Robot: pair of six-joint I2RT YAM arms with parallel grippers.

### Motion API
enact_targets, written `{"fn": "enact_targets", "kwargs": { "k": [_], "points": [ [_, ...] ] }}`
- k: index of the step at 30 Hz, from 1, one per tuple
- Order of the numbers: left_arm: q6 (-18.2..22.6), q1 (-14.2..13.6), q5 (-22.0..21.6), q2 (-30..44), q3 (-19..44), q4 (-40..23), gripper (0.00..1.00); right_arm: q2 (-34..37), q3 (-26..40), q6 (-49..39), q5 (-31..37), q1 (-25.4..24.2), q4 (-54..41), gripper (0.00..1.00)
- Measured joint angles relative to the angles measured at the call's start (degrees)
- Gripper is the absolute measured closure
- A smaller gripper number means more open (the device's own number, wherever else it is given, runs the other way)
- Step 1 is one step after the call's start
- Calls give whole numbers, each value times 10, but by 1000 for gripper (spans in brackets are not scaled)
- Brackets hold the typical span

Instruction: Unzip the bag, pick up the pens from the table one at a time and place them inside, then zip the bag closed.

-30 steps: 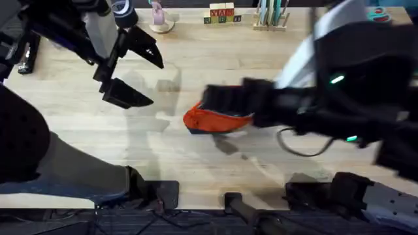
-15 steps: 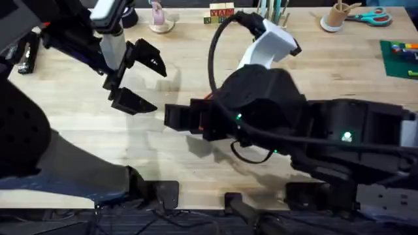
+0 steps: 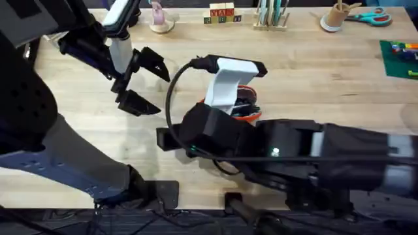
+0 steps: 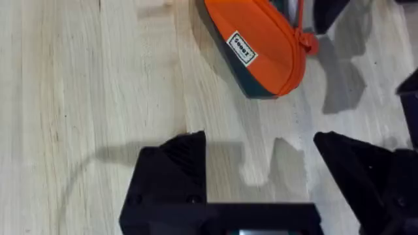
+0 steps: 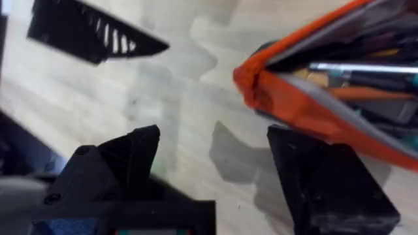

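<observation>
The orange bag with its navy base lies mid-table, mostly covered by my right arm. In the right wrist view the bag gapes open, and slim pens lie inside it. My right gripper hovers open and empty just off the bag's end; from overhead it is largely under its own arm. In the left wrist view the bag shows its white label and orange pull tab. My left gripper, also, is open and empty, a short way from the bag.
Along the far edge stand a pink figure on a dish, lettered wooden blocks, a rack of pale sticks, a cup and scissors. A green mat lies at the right edge.
My right arm has swung left and toward the front edge, now covering most of the bag. The left gripper has shifted only slightly and stays open.
</observation>
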Motion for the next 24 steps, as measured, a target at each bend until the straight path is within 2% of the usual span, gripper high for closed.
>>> {"fn": "enact_targets", "kwargs": {
  "k": [9, 15, 24],
  "points": [
    [0, 0, 0, 0, 0, -1, 6, 61, 0, 4, 51, -8, 51, 4],
    [0, 0, 10, 0, 0, -1, 8, 71, 0, 10, 61, -18, 82, 6],
    [0, 0, 13, 0, 0, -1, 6, 71, 0, 12, 71, -22, 112, 96]
  ]
}}
